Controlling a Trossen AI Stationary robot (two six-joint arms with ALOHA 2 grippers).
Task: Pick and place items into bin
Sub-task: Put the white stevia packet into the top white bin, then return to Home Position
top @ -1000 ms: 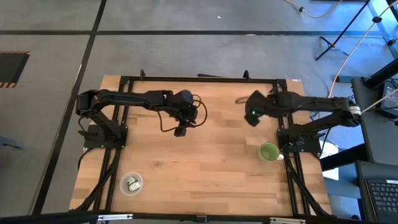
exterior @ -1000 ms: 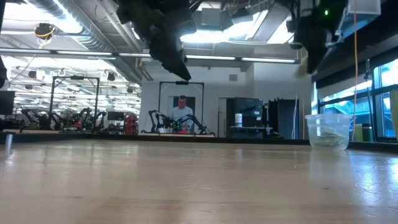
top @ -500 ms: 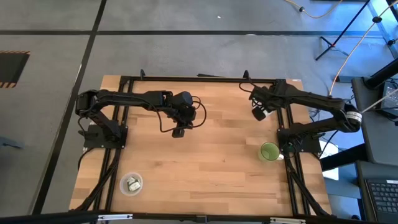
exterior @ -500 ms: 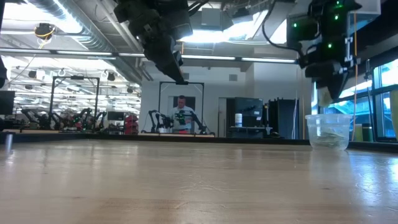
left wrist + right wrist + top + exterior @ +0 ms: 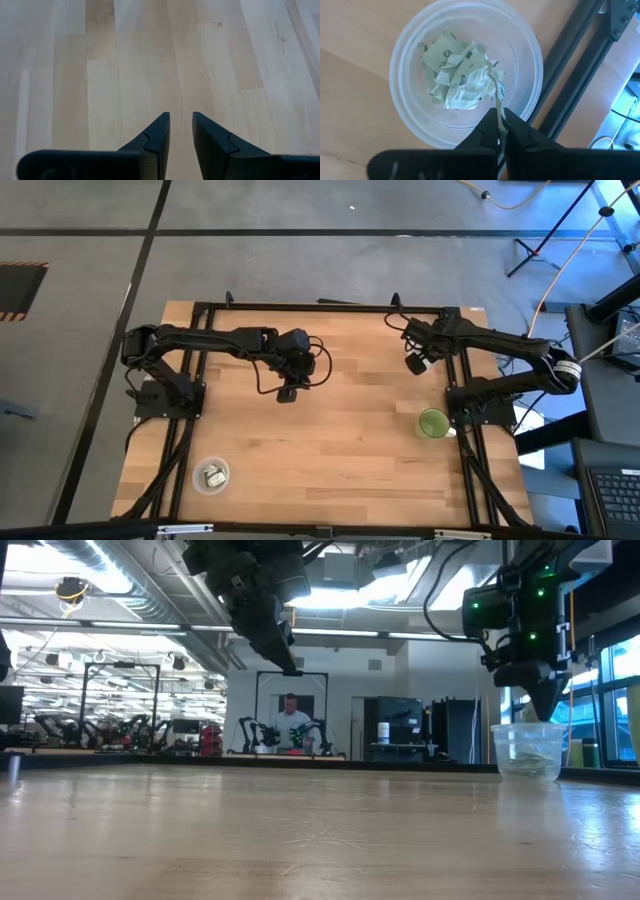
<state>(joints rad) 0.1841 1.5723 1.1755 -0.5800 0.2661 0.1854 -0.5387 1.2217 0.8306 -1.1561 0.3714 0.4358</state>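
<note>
the right wrist view shows what the overhead misses: the right gripper (image 5: 499,134) has its fingers clamped on a pale packet (image 5: 496,102), hanging right over a clear tub (image 5: 415,35) with more packets (image 5: 455,70) piled inside. from above that tub is hidden under the arm at the surface's (image 5: 340,440) far right edge, by the black frame rail. the left gripper (image 5: 181,131) hangs over bare wood mid-surface, fingers nearly together, nothing between them. plenty of open wood around it.
</note>
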